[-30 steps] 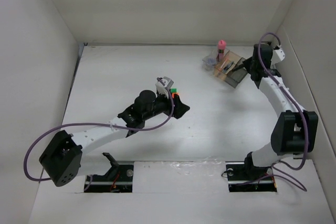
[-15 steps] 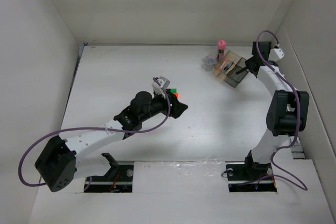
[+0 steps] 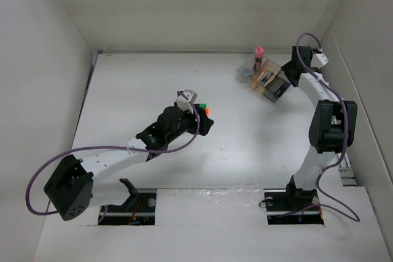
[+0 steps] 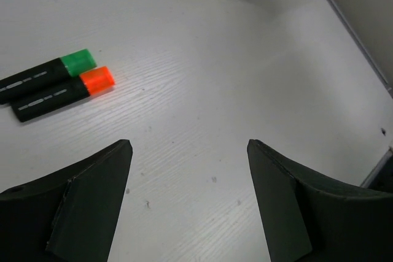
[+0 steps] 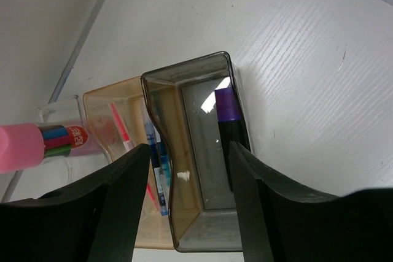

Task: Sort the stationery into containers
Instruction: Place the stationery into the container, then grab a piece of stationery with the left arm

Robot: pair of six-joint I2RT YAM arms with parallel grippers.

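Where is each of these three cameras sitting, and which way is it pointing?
Top external: above and behind the arms, looking down on the table; both arms show.
Left wrist: on left arm, facing down at green marker and orange marker; open left gripper shows.
Right wrist: on right arm, facing down into the tray; open right gripper shows.
Shared: top and right wrist both show the pink-capped bottle.

Bright, even, diffuse light falls from above on the white table (image 3: 258, 145), and shadows are faint and soft-edged. The left wrist view is sharp on the orange-ended marker (image 4: 64, 95), while the left gripper (image 4: 189, 207) reads dark and featureless. Small white glints mark the smoky grey compartment (image 5: 161, 127), and the pink cap (image 5: 21, 146) looks soft at the frame edge.
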